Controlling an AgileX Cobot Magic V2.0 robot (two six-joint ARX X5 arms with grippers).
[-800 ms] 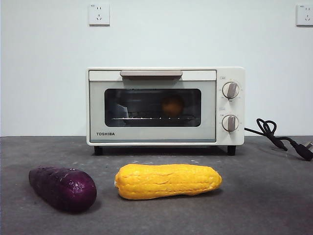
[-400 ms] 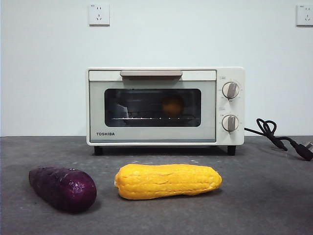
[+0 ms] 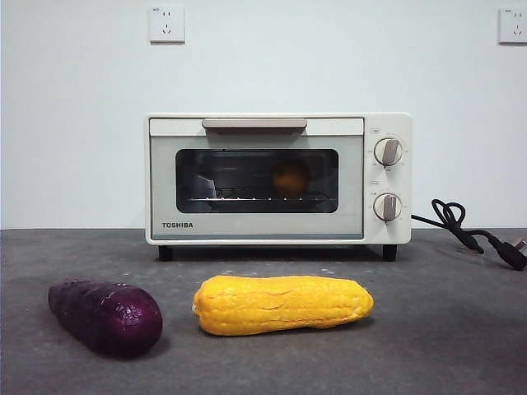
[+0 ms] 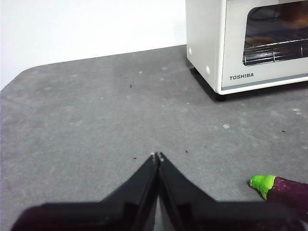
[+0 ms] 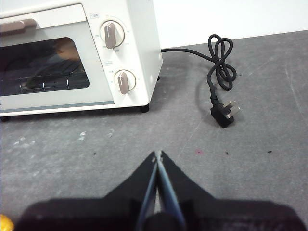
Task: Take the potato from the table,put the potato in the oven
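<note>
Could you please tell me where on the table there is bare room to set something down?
The table is bare right of the corn cob, in front of the power cord, and left of the oven in the left wrist view. The front-left is crowded: eggplant beside the corn cob.

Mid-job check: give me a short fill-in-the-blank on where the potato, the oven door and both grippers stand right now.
1. The potato sits on the rack inside the ____, seen through the glass.
2. The oven door is ____.
3. The left gripper and the right gripper both hang over the table with their jaws ____.
4. The corn cob lies on the table beside the ____ vegetable.

Missing words: oven; shut; shut; purple
</note>
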